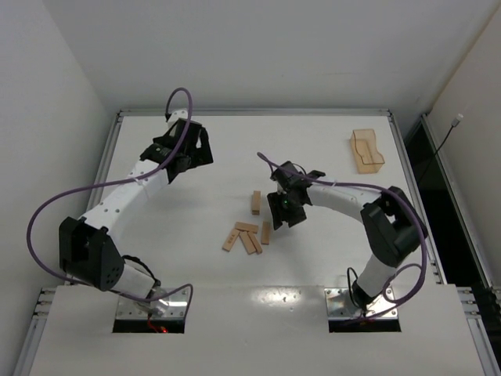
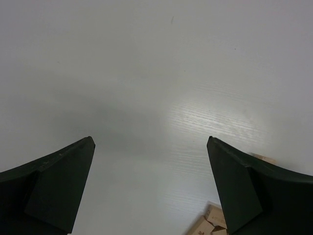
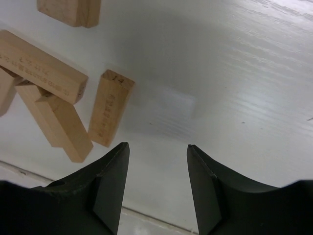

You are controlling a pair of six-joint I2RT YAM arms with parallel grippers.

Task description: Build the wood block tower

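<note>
Tan wood blocks (image 1: 249,235) lie scattered mid-frame in the top view, and the right gripper (image 3: 157,148), jaws apart and empty, hangs just beside them, nearest plank (image 3: 110,108) up-left of its tips and running lengthwise up the wrist frame; left gripper (image 2: 150,142), jaws spread, sits well apart.

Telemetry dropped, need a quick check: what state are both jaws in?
Left gripper: open, holding nothing.
Right gripper: open, holding nothing, beside the wood blocks.

Robotics lab test cell, plain white rectangular surface (image 1: 235,149) edged by silver aluminium rails (image 1: 250,112), bare white panel walls (image 1: 258,47) around the surface.
</note>
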